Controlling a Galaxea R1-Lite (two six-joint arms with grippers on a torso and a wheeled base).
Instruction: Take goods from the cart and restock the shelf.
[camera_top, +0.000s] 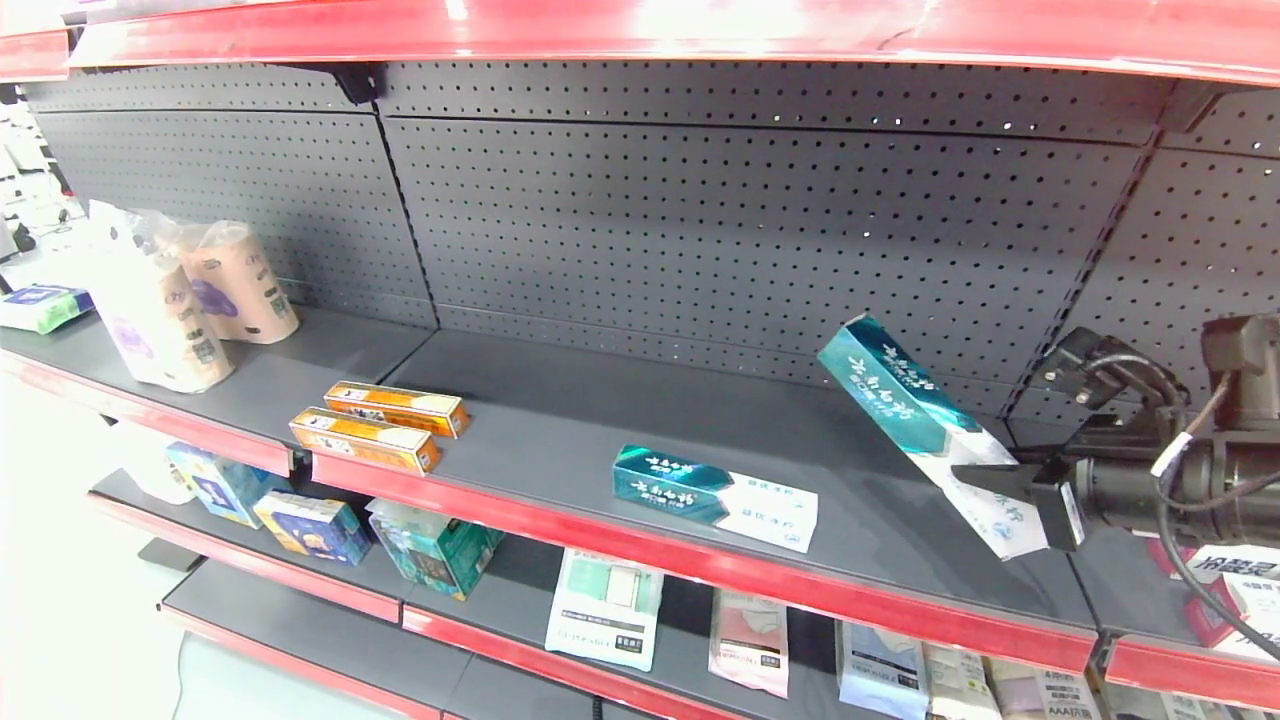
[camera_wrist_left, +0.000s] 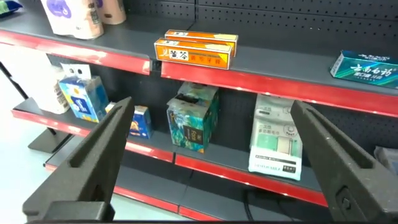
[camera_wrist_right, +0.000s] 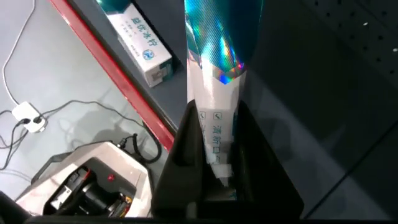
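Grippers nearest: the black left gripper (camera_wrist_left: 211, 106) hangs with its flat fingers spread wide before the lower shelves. The black right gripper (camera_top: 1015, 482) clamps the white end of a glossy teal-and-white cardboard box (camera_top: 915, 425), tilted over the matte grey metal shelf (camera_top: 600, 400). A matching box (camera_top: 715, 497) lies flat near the red front edge. Farther left lie two orange cartons (camera_top: 365, 438), then plastic-wrapped paper rolls (camera_top: 190, 300), before a perforated back panel (camera_top: 750, 220).
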